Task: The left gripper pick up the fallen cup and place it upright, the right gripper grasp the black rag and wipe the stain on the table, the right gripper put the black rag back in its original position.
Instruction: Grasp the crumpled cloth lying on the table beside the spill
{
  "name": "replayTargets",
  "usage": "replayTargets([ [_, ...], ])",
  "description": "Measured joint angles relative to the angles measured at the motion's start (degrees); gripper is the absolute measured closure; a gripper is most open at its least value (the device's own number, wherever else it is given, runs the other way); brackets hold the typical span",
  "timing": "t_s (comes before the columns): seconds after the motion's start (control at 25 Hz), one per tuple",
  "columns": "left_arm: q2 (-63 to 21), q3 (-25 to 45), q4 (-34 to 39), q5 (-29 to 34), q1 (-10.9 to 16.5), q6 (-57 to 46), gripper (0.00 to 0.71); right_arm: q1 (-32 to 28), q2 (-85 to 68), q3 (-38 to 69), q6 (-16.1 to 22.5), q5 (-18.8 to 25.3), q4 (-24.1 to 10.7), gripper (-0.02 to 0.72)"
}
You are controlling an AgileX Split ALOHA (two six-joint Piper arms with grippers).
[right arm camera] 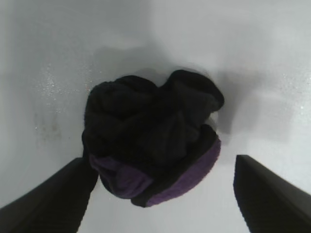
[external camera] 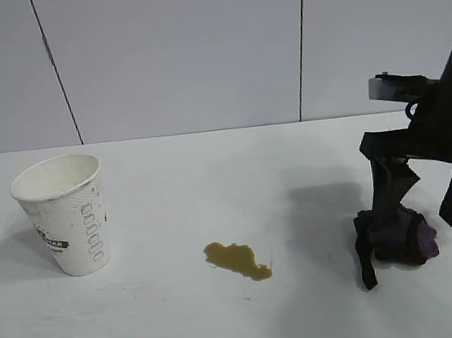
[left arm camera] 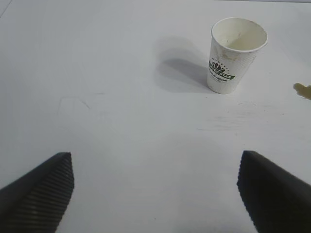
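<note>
A white counter (external camera: 229,325) carries three things in a rough row. A white paper cup (external camera: 65,213) with a green logo stands upright at the exterior view's left, open mouth up. Near the middle lies a small brown stain (external camera: 237,260), well apart from the cup. At the right sits a bunched black rag (external camera: 395,239) with purple patches, a black strip trailing from it toward the camera. The right gripper (external camera: 430,208) points steeply down over the rag, its jaws wide open with one finger on each side of the cloth; the right wrist view shows the rag between the two fingers with clear counter at one side, and nothing is gripped. One finger appears to meet the top of the rag in the exterior view, though contact is hard to confirm. The left gripper (left arm camera: 155,194) does not show in the exterior view; its own camera shows its jaws wide open and empty, high over bare counter, with the cup well ahead of it. The main risk, judged from here, is a poor pinch: the rag is a loose bundle, so closing too high may catch only a fold and leave the rest dragging or dropping before it reaches the stain. Pressing too low could jam the fingertips against the counter. A loose trailing strip could also smear the stain wider.
</note>
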Motion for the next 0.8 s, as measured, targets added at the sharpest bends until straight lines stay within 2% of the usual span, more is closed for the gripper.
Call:
replayTargets([
  [0.08,0.00,0.00,0.00,0.00,0.00,0.00,0.053,0.48,1.01,0.00,0.00,-0.69,-0.25,0.141],
  [0.2,0.00,0.00,0.00,0.00,0.00,0.00,0.053,2.71,1.56,-0.05,1.10,-2.29,-2.70,0.141],
  [0.4,0.00,0.00,0.00,0.00,0.00,0.00,0.053,7.70,1.63,-0.93,7.65,-3.59,-10.19,0.171],
  [0.56,0.00,0.00,0.00,0.00,0.00,0.00,0.053,8.42,1.69,-3.29,11.03,-1.54,-12.98,0.310],
  [0.72,0.00,0.00,0.00,0.00,0.00,0.00,0.053,8.42,1.69,-4.08,11.73,-0.72,-12.84,0.575],
  [0.8,0.00,0.00,0.00,0.00,0.00,0.00,0.053,8.42,1.69,-4.08,11.78,-0.72,-11.52,0.603],
])
